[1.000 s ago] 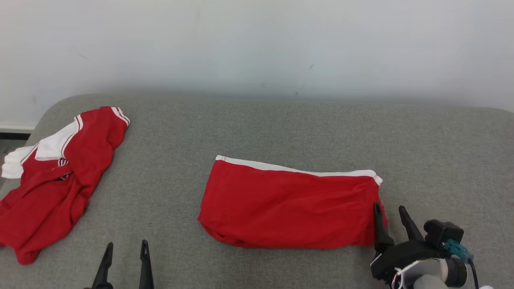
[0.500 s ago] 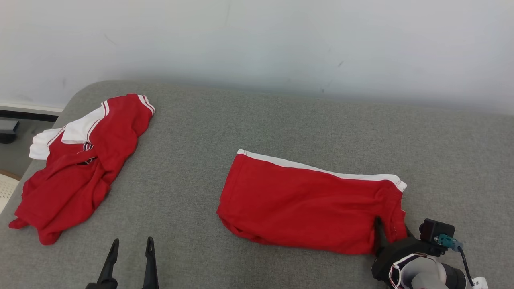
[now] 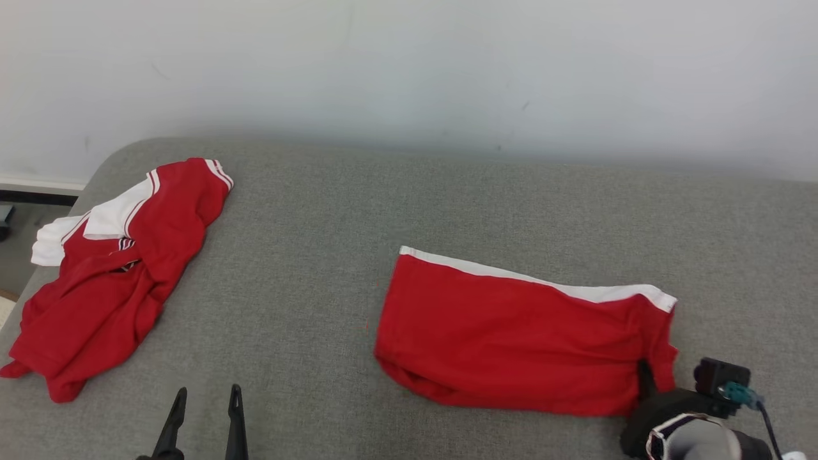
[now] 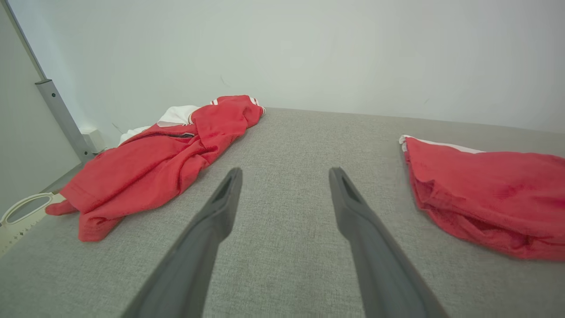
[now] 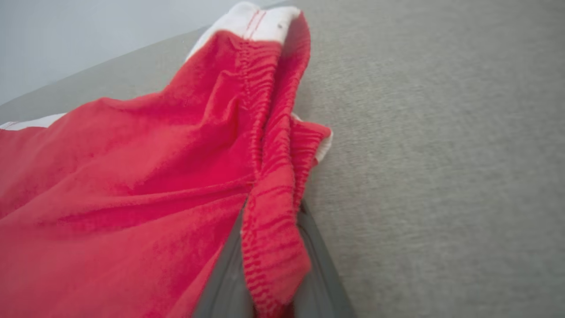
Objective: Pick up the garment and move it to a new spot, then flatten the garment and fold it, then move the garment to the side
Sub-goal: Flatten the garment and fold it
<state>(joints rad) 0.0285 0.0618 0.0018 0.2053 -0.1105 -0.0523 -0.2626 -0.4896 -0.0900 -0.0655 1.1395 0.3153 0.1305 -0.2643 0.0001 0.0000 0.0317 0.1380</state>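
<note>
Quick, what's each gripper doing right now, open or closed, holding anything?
Left gripper: open, holding nothing.
Right gripper: closed on the waistband end of the red shorts.

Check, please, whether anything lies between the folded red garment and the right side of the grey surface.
Nothing visible does: the grey surface right of the folded red garment looks bare; the crumpled red shirt lies far left.
</note>
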